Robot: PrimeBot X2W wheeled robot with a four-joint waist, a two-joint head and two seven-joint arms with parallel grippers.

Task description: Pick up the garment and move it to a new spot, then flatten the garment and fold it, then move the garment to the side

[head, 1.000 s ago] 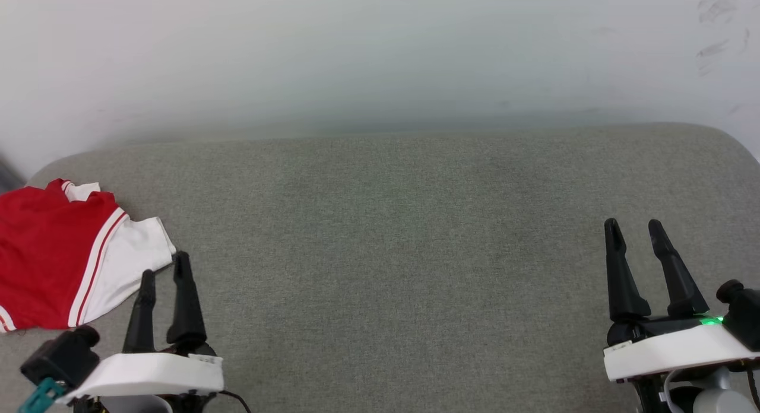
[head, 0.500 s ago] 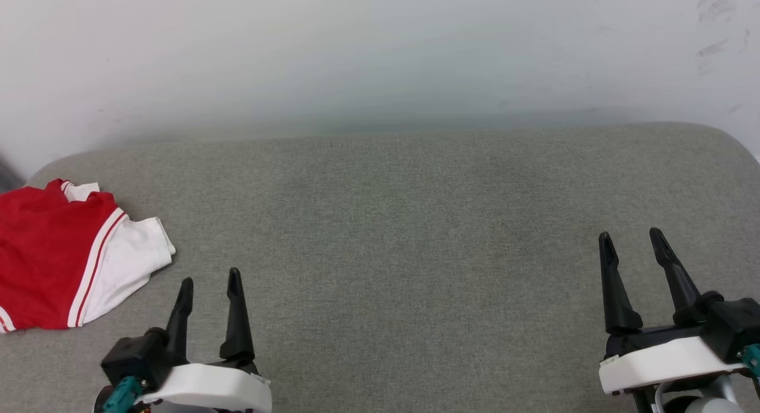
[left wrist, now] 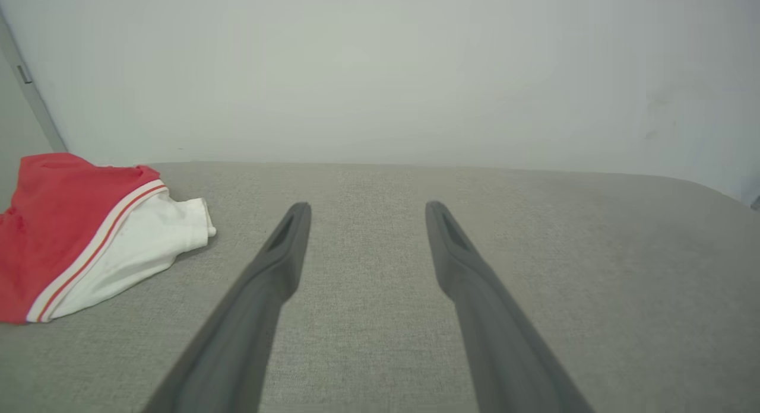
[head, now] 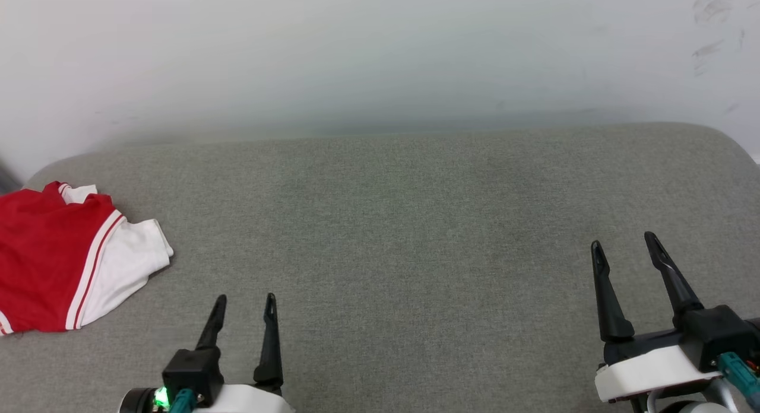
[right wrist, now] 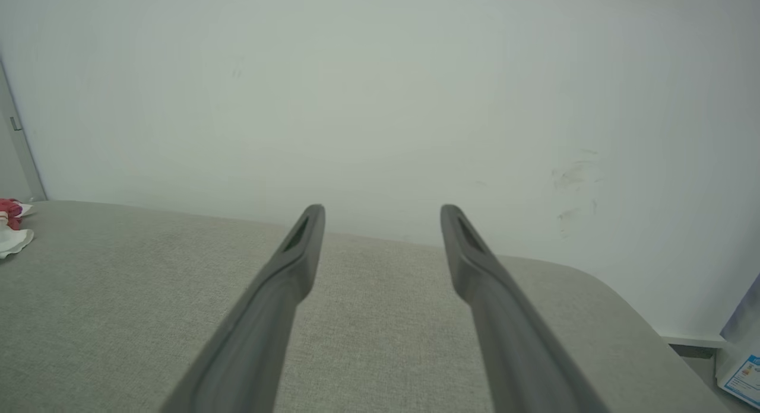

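Note:
The garment (head: 53,259), red with a white sleeve and thin stripe trim, lies folded at the far left of the grey cushion (head: 392,223). In the left wrist view the garment (left wrist: 89,235) lies left of my fingers, apart from them. A sliver of the garment (right wrist: 10,229) peeks in at the left edge of the right wrist view. My left gripper (head: 244,299) is open at the lower left, well right of the garment, nothing between its fingers. Over the cushion's lower right, my right gripper (head: 622,247) stands open and empty too.
A pale wall (head: 380,57) rises behind the cushion, with scuff marks at the upper right. The cushion's rounded corner (right wrist: 617,294) drops off at the right, where a blue-and-white package (right wrist: 742,371) stands on the floor.
My left gripper has drawn back from the garment's white sleeve, moving right and toward me. The right gripper has sunk slightly toward me. The garment lies where it was.

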